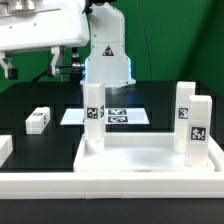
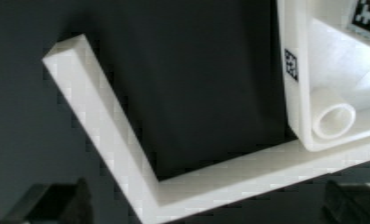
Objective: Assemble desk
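While the gripper hangs up high with its jaws wide apart and holding nothing, the desk panel lies well below it, three legs standing on it

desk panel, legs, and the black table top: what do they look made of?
Desk panel: looks like molded white plastic, smooth and semi-matte, with soft highlights along the raised rim. Legs: same white plastic look, square-edged, each with a printed black-and-white tag that seems stuck on. Table top: matte black, no glare; could be cloth or a painted board, I can't tell which.
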Available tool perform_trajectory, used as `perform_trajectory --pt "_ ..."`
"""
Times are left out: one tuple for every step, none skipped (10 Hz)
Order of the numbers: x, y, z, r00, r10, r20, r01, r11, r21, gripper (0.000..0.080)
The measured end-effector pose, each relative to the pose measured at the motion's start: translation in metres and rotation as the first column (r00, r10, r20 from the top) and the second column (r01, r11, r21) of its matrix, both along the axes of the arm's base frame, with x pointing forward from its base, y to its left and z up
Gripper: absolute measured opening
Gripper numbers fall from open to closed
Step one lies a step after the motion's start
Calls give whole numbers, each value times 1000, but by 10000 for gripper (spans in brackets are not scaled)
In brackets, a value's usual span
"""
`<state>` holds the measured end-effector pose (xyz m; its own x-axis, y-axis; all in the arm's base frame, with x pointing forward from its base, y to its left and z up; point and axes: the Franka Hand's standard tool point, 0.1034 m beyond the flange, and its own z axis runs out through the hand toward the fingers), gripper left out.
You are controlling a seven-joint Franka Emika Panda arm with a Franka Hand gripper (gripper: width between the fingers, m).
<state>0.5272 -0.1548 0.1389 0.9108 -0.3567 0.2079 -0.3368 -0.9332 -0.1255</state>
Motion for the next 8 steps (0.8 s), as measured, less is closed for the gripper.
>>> perform_trajectory --pt "0 -1 0 1000 -1 1 1 1000 -2 648" --pt "-5 -3 -7 1000 19 -18 -19 1000 -2 648" --pt "-22 -14 -32 993 53 -108 -50 998 28 648" --pt "-34 -32 -49 970 89 -228 -76 995 66 648" --pt "-36 -52 -55 956 108 -274 -100 994 44 648" --pt "-34 -57 -54 949 133 -287 -133 991 20 648" --pt "-30 -52 -47 957 139 -255 -145 989 -2 648" --pt "-38 -44 -48 940 144 -308 -134 990 53 648"
